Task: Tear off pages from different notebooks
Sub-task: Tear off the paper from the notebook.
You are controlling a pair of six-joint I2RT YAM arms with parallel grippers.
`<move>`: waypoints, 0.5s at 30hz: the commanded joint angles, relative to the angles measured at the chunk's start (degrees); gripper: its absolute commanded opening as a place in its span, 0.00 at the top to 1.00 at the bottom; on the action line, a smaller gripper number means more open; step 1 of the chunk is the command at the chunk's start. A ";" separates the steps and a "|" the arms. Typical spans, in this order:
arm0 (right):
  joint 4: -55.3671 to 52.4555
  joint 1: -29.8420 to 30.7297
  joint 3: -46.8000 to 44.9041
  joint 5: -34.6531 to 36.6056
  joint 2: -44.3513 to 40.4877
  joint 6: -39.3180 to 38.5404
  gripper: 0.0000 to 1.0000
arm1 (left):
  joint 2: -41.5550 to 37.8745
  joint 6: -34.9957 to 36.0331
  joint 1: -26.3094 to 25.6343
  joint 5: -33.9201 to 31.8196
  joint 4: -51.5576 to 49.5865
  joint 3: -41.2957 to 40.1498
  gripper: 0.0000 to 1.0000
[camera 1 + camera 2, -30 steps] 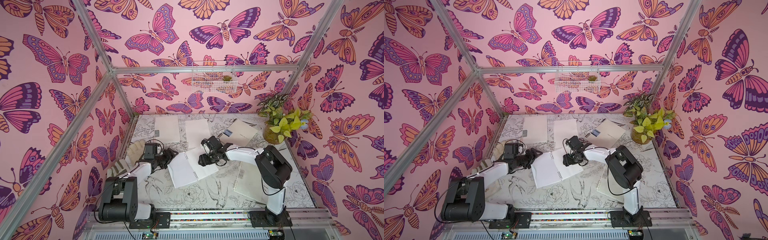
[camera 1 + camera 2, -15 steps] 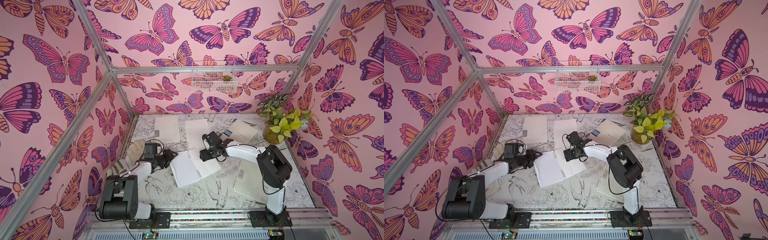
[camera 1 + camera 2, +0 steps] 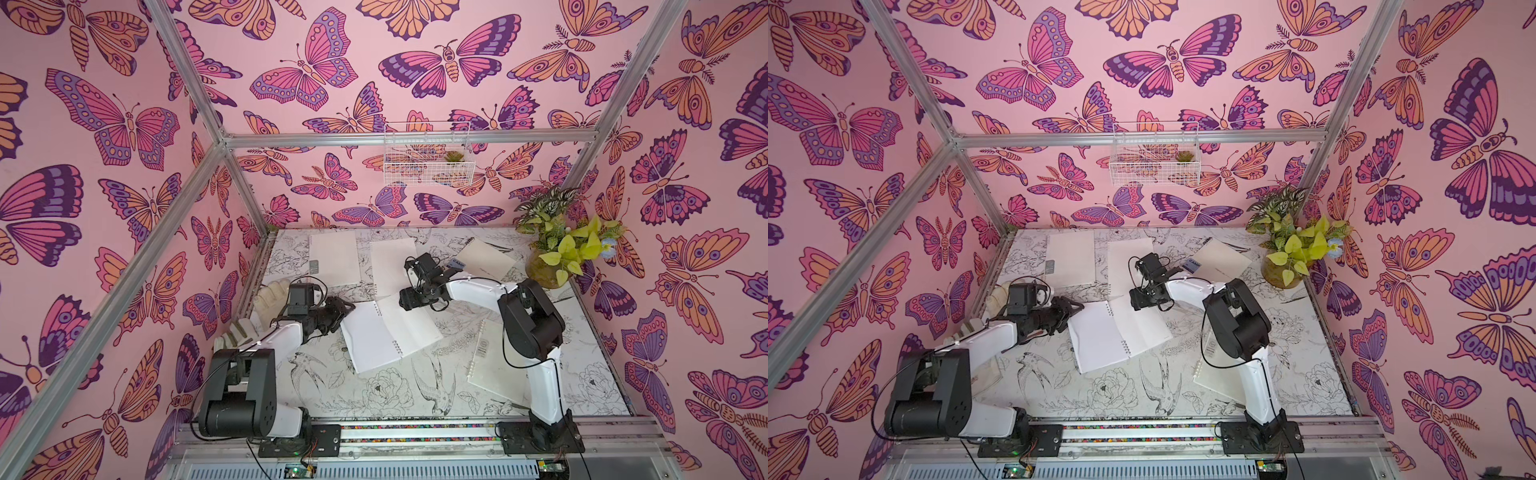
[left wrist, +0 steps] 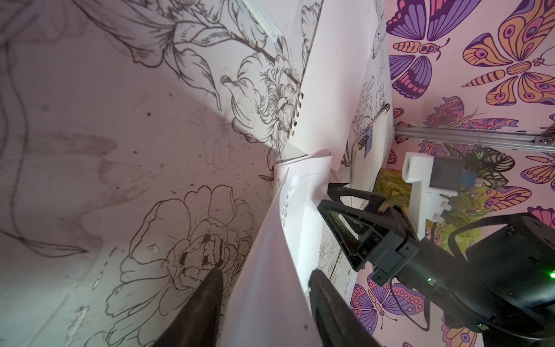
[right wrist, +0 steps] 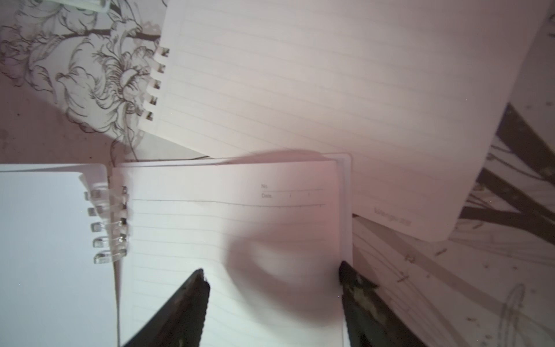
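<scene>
An open white-ringed notebook lies mid-table. My left gripper is at its left edge, jaws apart, with the raised left leaf standing between the fingers and a gap still on one side. My right gripper is open over the far end of the lined right page, its fingertips spread across that page. A torn-off page lies flat just behind. Closed notebooks lie at the back left, back right with the CAMP label, and right.
A white work glove lies by the left wall behind my left arm. A potted plant fills the back right corner. A wire basket hangs on the back wall. My right arm's elbow stands over the right notebook.
My left jaws have narrowed around the raised left leaf. My right gripper has slid from the middle of the right page toward its far end.
</scene>
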 commanded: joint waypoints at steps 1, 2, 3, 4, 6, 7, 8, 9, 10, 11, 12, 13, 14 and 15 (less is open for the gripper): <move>0.75 0.67 -1.37 -4.20 -0.27 0.85 0.30 | 0.71 0.77 0.38 1.17 -0.06 1.14 0.53; 0.58 0.83 -1.36 -4.38 -0.44 0.95 0.31 | 0.74 0.68 0.38 1.25 0.03 1.23 0.54; 0.35 1.05 -1.39 -4.35 -0.67 1.04 0.31 | 0.85 0.67 0.38 1.34 0.04 1.40 0.55; 0.39 1.31 -1.60 -4.23 -1.03 0.96 0.31 | 0.93 0.59 0.38 1.42 0.04 1.57 0.55; 0.60 1.65 -1.87 -4.25 -1.72 1.06 0.31 | 0.90 0.51 0.38 1.58 0.06 1.84 0.56; 0.72 1.79 -1.94 -4.83 -1.99 1.22 0.31 | 0.98 0.56 0.39 1.63 0.02 1.87 0.56; 1.04 1.79 -2.00 -5.52 -2.25 1.58 0.31 | 0.93 0.53 0.38 1.61 0.03 2.00 0.56; 1.17 1.79 -2.09 -6.11 -2.31 1.97 0.31 | 0.93 0.50 0.40 1.63 0.03 2.01 0.57; 1.36 1.78 -2.01 -6.98 -2.28 2.43 0.32 | 0.96 0.59 0.38 1.68 0.07 2.09 0.57; 1.38 1.83 -1.99 -7.45 -2.23 2.76 0.32 | 0.96 0.50 0.40 1.69 0.10 2.10 0.57; 1.68 1.82 -2.19 -8.32 -2.40 3.25 0.32 | 1.02 0.50 0.38 1.69 0.08 2.06 0.57; 1.97 1.76 -2.33 -8.88 -2.40 3.69 0.32 | 1.04 0.50 0.41 1.69 0.03 2.11 0.57; 2.22 1.74 -2.51 -9.63 -2.47 4.07 0.32 | 1.05 0.50 0.38 1.75 0.05 2.04 0.57; 2.56 1.79 -2.72 -10.42 -2.61 4.42 0.32 | 1.05 0.48 0.39 1.78 0.11 2.05 0.57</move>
